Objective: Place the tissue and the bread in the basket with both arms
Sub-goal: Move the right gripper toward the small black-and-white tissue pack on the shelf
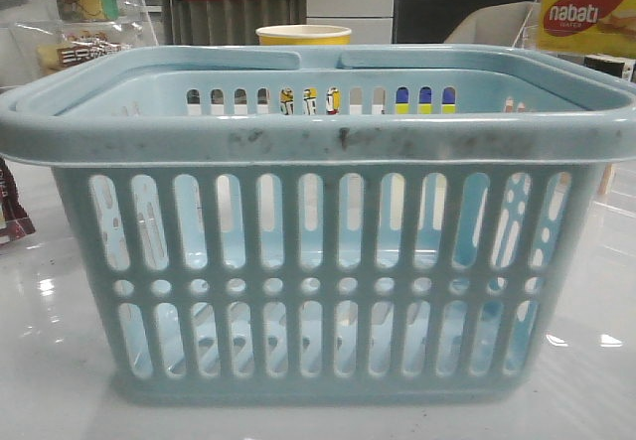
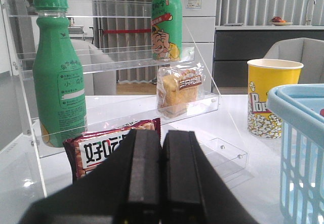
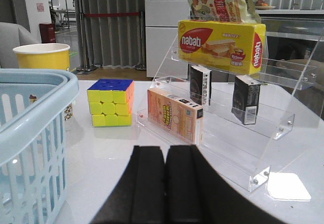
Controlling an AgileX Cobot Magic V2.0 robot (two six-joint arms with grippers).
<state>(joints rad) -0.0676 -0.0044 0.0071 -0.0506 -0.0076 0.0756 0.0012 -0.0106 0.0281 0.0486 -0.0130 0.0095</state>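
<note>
The pale blue-grey basket (image 1: 318,142) fills the front view; parts of the yellow cup and the colour cube show through its back slots. The bread (image 2: 177,88), a golden loaf in a clear bag with a red-brown label, stands on the lower step of a clear acrylic shelf ahead of my left gripper (image 2: 162,133), which is shut and empty, well short of it. Two small dark packs, tissue (image 3: 200,85) and a second alike (image 3: 246,100), stand on the other acrylic shelf, ahead and right of my right gripper (image 3: 166,148), also shut and empty. Neither gripper shows in the front view.
Left side: two green bottles (image 2: 58,77), a red snack bag (image 2: 104,148) just ahead of the fingers, a yellow popcorn cup (image 2: 273,97), the basket's rim (image 2: 304,107). Right side: a colour cube (image 3: 110,102), a pink carton (image 3: 174,115), a yellow wafer box (image 3: 220,44), the basket's rim (image 3: 30,128).
</note>
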